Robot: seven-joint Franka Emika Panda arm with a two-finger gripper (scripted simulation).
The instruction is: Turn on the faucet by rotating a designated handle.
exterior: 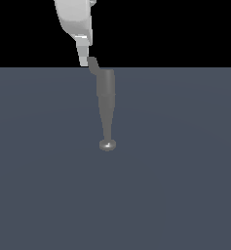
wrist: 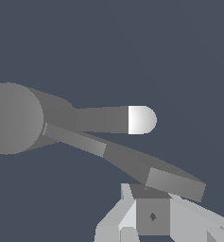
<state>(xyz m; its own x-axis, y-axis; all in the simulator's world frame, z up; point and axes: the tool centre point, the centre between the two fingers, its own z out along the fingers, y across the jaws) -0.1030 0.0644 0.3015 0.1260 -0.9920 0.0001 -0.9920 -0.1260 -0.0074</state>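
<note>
Hanging over the far end of the faucet (exterior: 106, 105), my gripper (exterior: 84, 62) sits right at the handle (exterior: 92, 64), which branches off the column's wide end toward the exterior view's left. From the wrist, the paddle tip (wrist: 175, 184) lies just beside my fingers (wrist: 116, 222); I cannot tell whether they are closed on it. The shiny knob (exterior: 107, 145) points toward the near floor (exterior: 185, 195).

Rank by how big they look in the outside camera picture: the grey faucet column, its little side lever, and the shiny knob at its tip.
1. The faucet column, clearly largest.
2. The handle and the knob look about alike; the handle is partly hidden by the gripper, so no ranking.
</note>
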